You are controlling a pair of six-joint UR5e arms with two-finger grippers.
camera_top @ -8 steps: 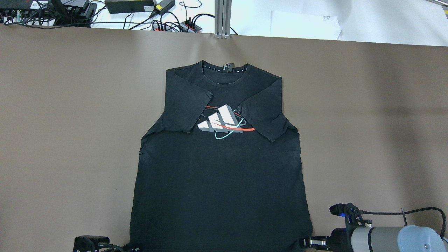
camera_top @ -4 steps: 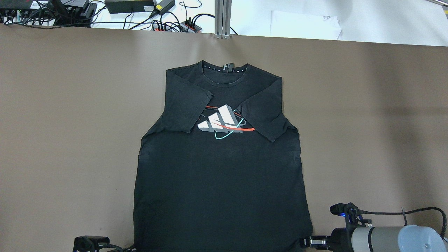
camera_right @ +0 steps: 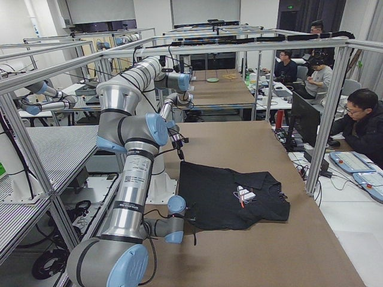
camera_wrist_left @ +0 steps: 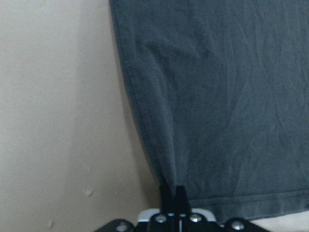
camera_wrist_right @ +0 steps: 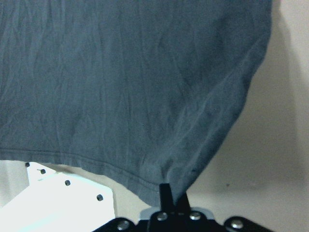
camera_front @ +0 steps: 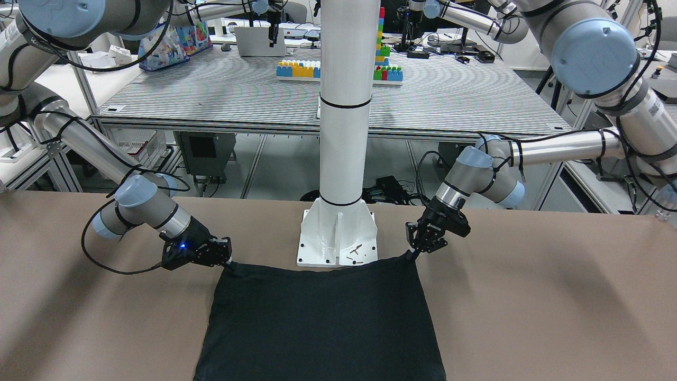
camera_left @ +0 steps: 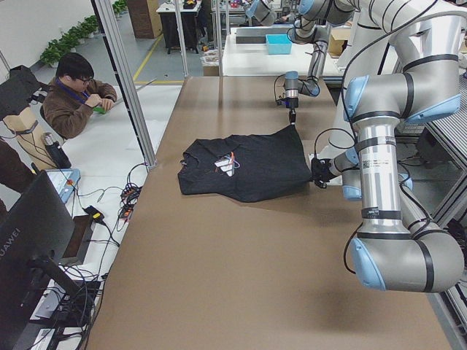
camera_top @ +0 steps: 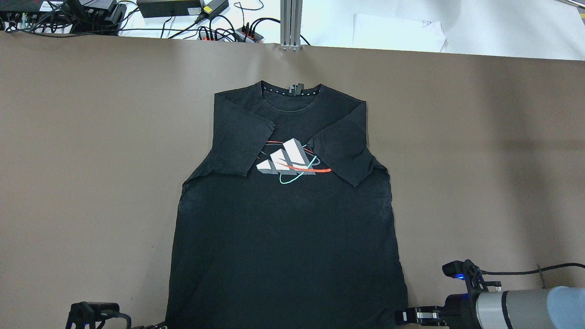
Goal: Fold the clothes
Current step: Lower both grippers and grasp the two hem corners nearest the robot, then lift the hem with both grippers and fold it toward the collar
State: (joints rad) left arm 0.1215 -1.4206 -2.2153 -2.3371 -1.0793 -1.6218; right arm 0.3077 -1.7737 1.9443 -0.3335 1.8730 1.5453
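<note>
Black T-shirt lies flat except for its lifted hem end, print side up, in the centre of the overhead view on the brown table. Collar is toward the top of the frame, the hem at the bottom edge. Both sleeves are folded inward over the chest, flanking the logo.

Left gripper, right of centre in the front-facing view, has its fingers pressed together on one hem corner. Right gripper, left of centre, is clamped the same way on the other corner. Wrist views agree: cloth is pinched between the closed fingertips, with fine creases fanning from each pinch. The hem between them runs along the front edge of the white pole's base plate.

Handling, as judged:
- Light, limp knit with no stiffness. It will likely sag between the two grip points and drag on the table covering.
- Neither fragile nor slippery.
- The hem corners are sound holds, since the doubled seam resists slipping out.
- Raise both corners evenly with the hem taut; otherwise the middle droops and the tucked sleeves may flip out.
</note>
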